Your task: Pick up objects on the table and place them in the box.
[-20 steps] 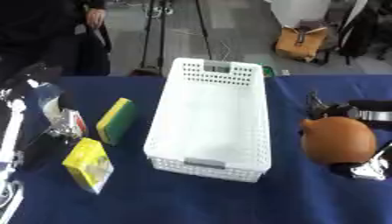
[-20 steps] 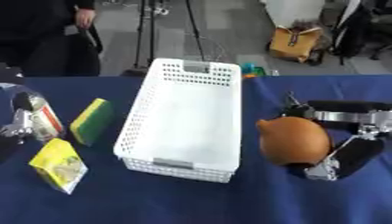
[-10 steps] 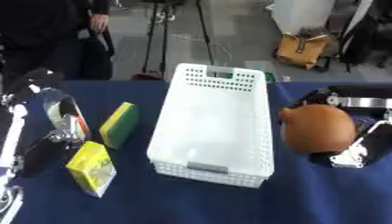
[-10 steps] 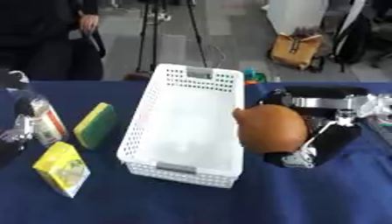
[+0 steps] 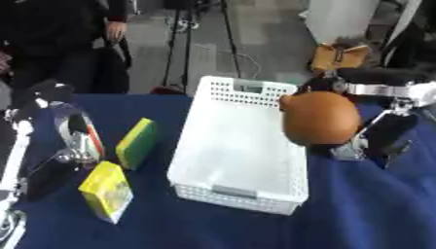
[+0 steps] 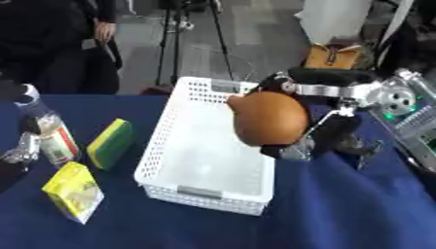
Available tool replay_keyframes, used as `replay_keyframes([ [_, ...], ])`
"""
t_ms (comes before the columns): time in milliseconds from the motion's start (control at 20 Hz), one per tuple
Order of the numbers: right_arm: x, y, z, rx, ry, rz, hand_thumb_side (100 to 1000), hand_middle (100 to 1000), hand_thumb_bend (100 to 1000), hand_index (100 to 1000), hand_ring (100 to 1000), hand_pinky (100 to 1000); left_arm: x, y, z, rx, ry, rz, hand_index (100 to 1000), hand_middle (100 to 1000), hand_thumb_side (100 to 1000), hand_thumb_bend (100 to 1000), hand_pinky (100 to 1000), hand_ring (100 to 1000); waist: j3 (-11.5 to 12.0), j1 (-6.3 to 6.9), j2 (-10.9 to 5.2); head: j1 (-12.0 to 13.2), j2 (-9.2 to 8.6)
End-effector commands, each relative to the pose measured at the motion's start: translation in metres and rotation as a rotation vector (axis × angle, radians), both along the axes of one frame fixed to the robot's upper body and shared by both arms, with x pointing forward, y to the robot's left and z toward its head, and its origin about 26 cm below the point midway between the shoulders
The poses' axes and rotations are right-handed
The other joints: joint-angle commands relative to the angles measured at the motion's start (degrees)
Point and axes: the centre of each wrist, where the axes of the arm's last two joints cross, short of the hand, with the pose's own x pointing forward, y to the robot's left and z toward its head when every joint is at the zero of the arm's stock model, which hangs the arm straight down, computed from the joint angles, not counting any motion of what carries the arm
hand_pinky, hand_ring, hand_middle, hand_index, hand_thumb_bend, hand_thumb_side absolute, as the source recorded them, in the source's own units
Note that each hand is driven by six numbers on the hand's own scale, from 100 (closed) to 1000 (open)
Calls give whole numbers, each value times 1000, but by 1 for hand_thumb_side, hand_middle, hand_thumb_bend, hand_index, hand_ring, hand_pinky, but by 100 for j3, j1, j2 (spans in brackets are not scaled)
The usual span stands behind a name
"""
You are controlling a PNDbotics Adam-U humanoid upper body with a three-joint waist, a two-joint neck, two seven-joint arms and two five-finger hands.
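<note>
Right hand (image 6: 328, 138) holds a round brown object (image 6: 268, 118) off the tabletop (image 6: 340, 209), fingers curled under and behind it, right at the white basket (image 6: 208, 160)'s right rim. Left hand (image 5: 64, 158), at the left edge, has fingers closed around a bottle (image 5: 81, 136); green sponge (image 5: 136, 142) and yellow box (image 5: 106, 189) lie left of the basket. Risk: the object looks only half over the rim, so releasing now could bounce it off the edge onto the tabletop.

- Dark-clothed person (image 5: 51, 44) beyond the desk's far left edge.
- Tripod legs (image 5: 183, 46) on the grey floor behind.
- Tan bag (image 6: 332, 56) at far right.
- Blue-covered desk (image 5: 366, 209).
</note>
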Motion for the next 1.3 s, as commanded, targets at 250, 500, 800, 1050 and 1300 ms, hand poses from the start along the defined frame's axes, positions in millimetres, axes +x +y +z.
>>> replay_keyframes([
  [250,15,29,4,-35,-150,30,369,320,100,389,464,100,-1,-1,12,33,-33,-14,868,686,613,100,1000,928,74,47,-147,-60,-33],
  [500,29,50,-9,-41,-246,-9,384,314,100,376,456,100,0,-2,12,36,-38,-19,868,687,610,100,1000,928,122,61,-138,-83,-21],
  [800,48,63,-35,-49,-326,-66,394,310,100,384,451,100,0,-4,12,38,-44,-26,868,688,606,100,1000,928,196,79,-114,-109,44],
  [1050,57,66,-58,-43,-388,-110,401,304,100,387,441,100,1,-5,12,36,-48,-28,868,688,605,100,1000,925,239,108,-62,-138,-4],
  [1300,64,70,-80,-32,-449,-166,406,301,100,390,436,100,1,-7,12,34,-50,-35,868,689,603,100,1000,925,283,135,-12,-178,-82],
])
